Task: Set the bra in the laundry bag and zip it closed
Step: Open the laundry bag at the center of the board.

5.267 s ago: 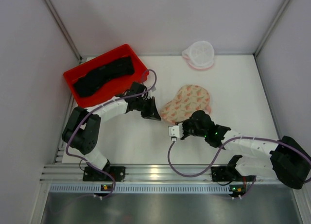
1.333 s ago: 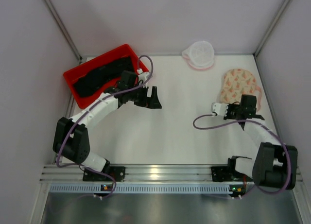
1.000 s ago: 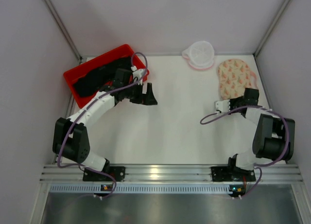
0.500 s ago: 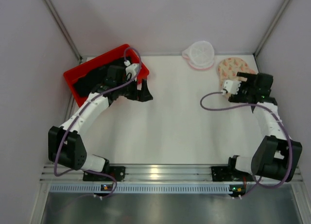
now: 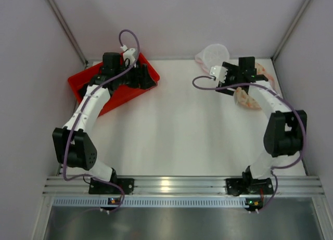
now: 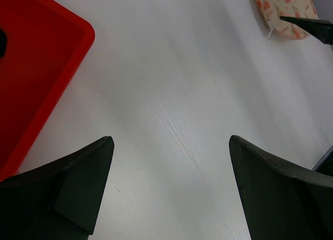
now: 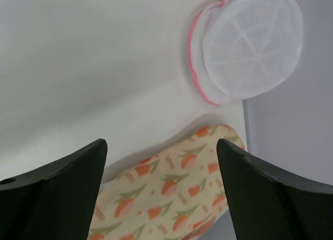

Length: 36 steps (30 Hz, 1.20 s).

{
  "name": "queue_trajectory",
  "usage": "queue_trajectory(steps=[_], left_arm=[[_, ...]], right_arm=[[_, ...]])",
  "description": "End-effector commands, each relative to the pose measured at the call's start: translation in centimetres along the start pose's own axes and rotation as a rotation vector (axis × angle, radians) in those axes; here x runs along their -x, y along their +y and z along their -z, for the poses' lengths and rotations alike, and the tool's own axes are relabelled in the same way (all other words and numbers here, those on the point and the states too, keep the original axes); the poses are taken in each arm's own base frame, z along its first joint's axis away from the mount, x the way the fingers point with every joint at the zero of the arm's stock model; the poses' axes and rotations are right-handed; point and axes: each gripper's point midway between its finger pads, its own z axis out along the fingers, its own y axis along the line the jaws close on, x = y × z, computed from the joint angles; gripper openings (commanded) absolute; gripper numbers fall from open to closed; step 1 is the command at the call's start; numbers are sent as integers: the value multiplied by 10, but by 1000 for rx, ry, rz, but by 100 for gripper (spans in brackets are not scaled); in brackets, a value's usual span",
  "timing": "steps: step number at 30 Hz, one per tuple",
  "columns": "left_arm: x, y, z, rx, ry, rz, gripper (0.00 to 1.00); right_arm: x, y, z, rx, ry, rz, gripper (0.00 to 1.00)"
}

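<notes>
Black soft fabric bra (image 5: 93,81): likely limp, light; pinch a bunched middle fold | left end effector (image 6: 170,141): jaws apart, empty | right end effector (image 7: 161,143): jaws apart, empty

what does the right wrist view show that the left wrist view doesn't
Only the right wrist view shows the round white mesh laundry bag with pink edging. Only the left wrist view shows a corner of the red plastic tray. Both show the peach oval patterned fabric piece and the white table.
</notes>
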Motion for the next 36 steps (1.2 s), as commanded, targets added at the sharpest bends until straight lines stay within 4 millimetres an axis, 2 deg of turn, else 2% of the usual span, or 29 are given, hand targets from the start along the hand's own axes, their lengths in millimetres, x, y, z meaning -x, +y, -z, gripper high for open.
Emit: queue_trajectory(steps=[1, 2, 3, 4, 5, 6, 7, 8, 9, 11, 12, 14, 15, 20, 23, 26, 29, 30, 31, 32, 34, 35, 36], left_arm=[[3, 4, -2, -38, 2, 22, 98], [3, 6, -3, -42, 4, 31, 98], [2, 9, -3, -44, 8, 42, 98], [1, 17, -5, -41, 13, 69, 98], [0, 18, -5, -55, 17, 85, 98], [0, 21, -5, -58, 19, 100, 98], [-1, 31, -6, -49, 22, 132, 98], [-2, 32, -5, -62, 25, 146, 98], [-6, 38, -8, -61, 36, 176, 97], [-8, 45, -6, -80, 40, 209, 97], [-12, 54, -5, -75, 46, 241, 97], [-14, 56, -6, -86, 53, 266, 96], [-14, 68, -1, -77, 44, 300, 96], [-15, 79, 3, -68, 37, 314, 96], [-13, 78, 6, -59, 29, 293, 96], [-11, 77, 9, -60, 21, 283, 96], [-9, 77, 11, -49, 14, 275, 96], [-8, 77, 12, -46, 12, 270, 96], [-8, 78, 12, -41, 11, 270, 96], [-6, 78, 12, -39, 6, 265, 96], [-3, 77, 14, -43, 1, 264, 96], [-2, 76, 14, -43, -1, 268, 96], [0, 75, 15, -46, -5, 266, 96]], right_arm=[[3, -32, -32, -50, 6, 101, 81], [0, -36, -42, -58, 10, 118, 78], [0, -43, -61, -75, 3, 139, 76], [-3, -49, -70, -79, 6, 157, 72], [2, -66, -74, -112, 0, 172, 70], [-8, -60, -96, -83, 13, 164, 69], [-13, -64, -103, -87, 26, 170, 65], [-9, -79, -107, -119, 21, 181, 64], [-16, -73, -123, -97, 26, 190, 63], [-23, -73, -141, -95, 34, 203, 61], [-24, -73, -146, -92, 35, 212, 60], [-26, -67, -159, -74, 35, 222, 57], [-26, -65, -163, -67, 32, 235, 57], [-30, -47, -184, -31, 36, 250, 56], [-30, -43, -192, -34, 37, 261, 55], [-33, -46, -199, -64, 46, 260, 37], [-32, -48, -199, -73, 53, 250, 11], [-32, -47, -197, -66, 55, 248, 0], [-30, -45, -196, -58, 51, 247, 0], [-21, -51, -186, -67, 38, 244, 0], [-10, -43, -175, -29, 11, 210, 0], [7, -53, -156, -46, -13, 207, 0], [17, -49, -147, -32, -43, 167, 0]])
